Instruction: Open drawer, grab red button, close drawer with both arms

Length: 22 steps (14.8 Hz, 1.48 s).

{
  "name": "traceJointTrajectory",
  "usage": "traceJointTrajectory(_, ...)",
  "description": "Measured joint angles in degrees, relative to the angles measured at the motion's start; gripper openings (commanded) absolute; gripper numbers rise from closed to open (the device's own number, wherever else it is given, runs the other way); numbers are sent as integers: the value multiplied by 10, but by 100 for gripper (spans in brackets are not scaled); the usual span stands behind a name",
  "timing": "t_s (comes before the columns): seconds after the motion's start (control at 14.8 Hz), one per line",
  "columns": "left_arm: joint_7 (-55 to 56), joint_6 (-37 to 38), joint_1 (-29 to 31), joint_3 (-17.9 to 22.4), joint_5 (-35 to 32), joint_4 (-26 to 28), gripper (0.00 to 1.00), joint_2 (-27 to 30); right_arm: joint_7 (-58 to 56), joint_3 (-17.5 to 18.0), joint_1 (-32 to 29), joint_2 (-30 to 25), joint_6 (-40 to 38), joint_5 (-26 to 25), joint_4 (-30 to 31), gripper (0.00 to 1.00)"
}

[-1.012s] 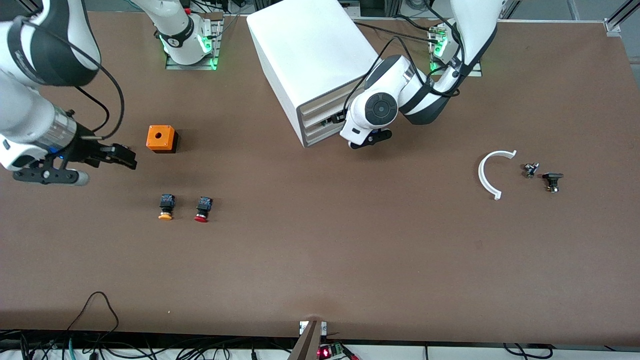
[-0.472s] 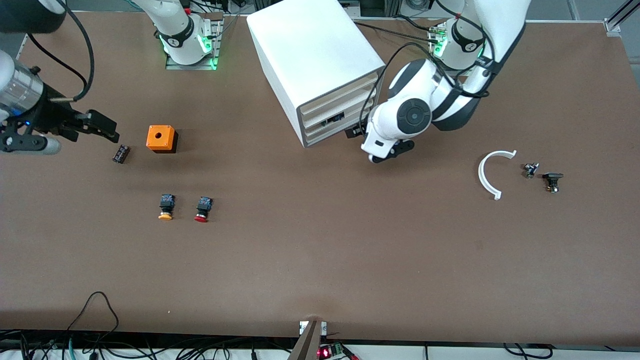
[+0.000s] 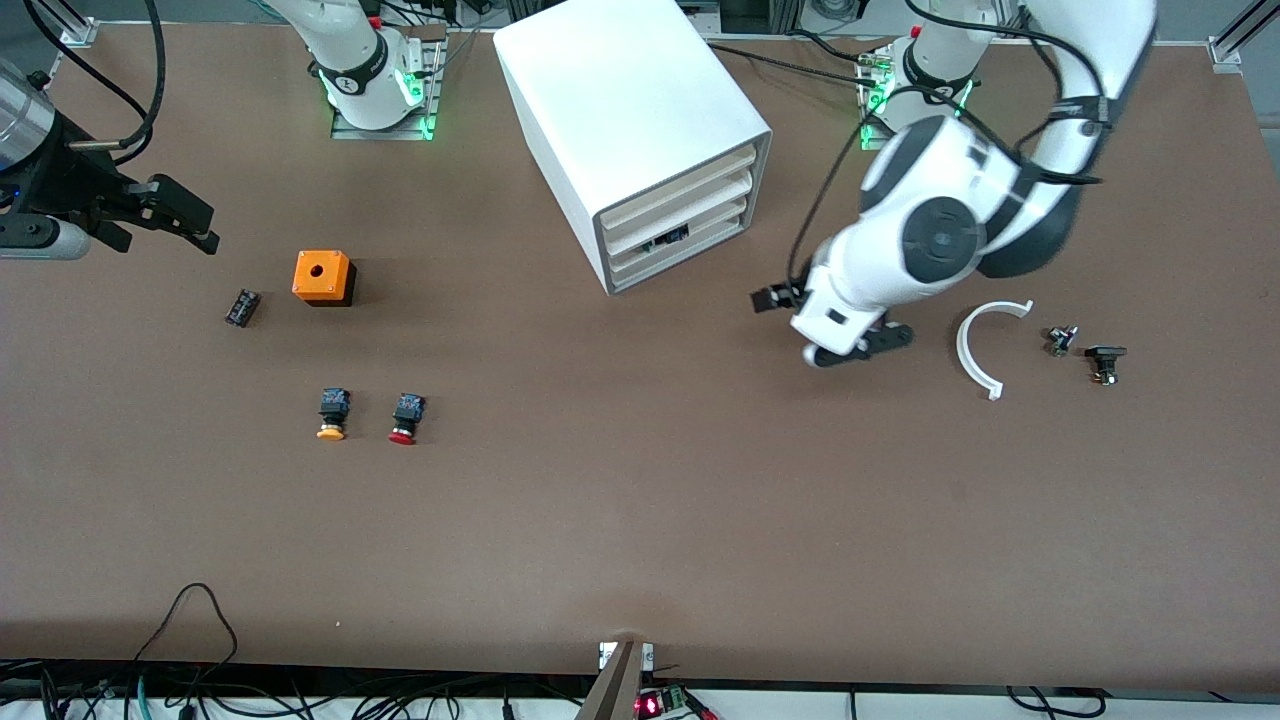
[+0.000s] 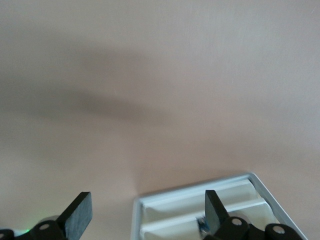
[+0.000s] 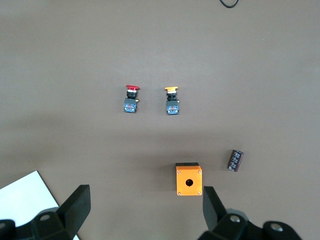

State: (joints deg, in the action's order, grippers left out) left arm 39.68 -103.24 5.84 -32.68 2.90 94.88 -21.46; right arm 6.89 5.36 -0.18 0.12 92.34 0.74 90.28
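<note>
The white cabinet [image 3: 630,110] stands at the middle of the table, with three drawers [image 3: 680,215] alike in its front, all pushed in. A small dark blue thing [image 3: 665,238] shows at the front of the lower drawers. My left gripper [image 3: 768,298] is open and empty, off the cabinet front toward the left arm's end; its wrist view shows the drawer fronts [image 4: 200,210] between the fingers [image 4: 80,215]. The red button [image 3: 404,420] lies beside the orange-yellow one [image 3: 332,417]. My right gripper [image 3: 195,222] is open and empty, high at the right arm's end. The red button [image 5: 131,98] also shows in its wrist view.
An orange cube with a hole [image 3: 322,277] and a small black cylinder [image 3: 241,307] lie farther from the camera than the buttons. A white arc [image 3: 985,345] and two small dark parts [image 3: 1060,340] [image 3: 1103,362] lie toward the left arm's end.
My left gripper has drawn back from the cabinet front toward the left arm's end. My right gripper no longer hides the small black cylinder on the table beside the cube from the front camera and has moved away from it.
</note>
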Motion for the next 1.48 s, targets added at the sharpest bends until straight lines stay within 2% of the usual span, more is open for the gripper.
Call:
traceJointTrajectory(0.27,-145,88,51,1,-60,-76,100,0,1,0,-2,0,-1,-5,0,99)
traceJointTrajectory(0.54,-249,147,54,-1,-137,-127,100,1,0,-3,-6,1,-1,-5,0,99)
traceJointTrajectory(0.74,-299,188,53,12,-150,-164,100,5,0,-3,-6,1,-1,-5,0,99)
traceJointTrajectory(0.88,-349,192,42,57,-140,-174,100,21,0,-2,-6,1,-1,-5,0,99)
traceJointTrajectory(1.08,-403,166,9,163,-75,-152,100,67,0,0,-6,1,1,-5,-3,99)
traceJointTrajectory(1.28,-430,90,-39,262,-26,-74,100,135,0,1,-6,1,1,-5,-17,99)
traceJointTrajectory(1.35,-433,75,-56,282,-24,-47,100,157,0,1,-6,1,1,-7,-19,99)
traceJointTrajectory(1.48,-433,62,-78,298,-27,-7,100,188,0,1,-6,1,1,-16,-20,99)
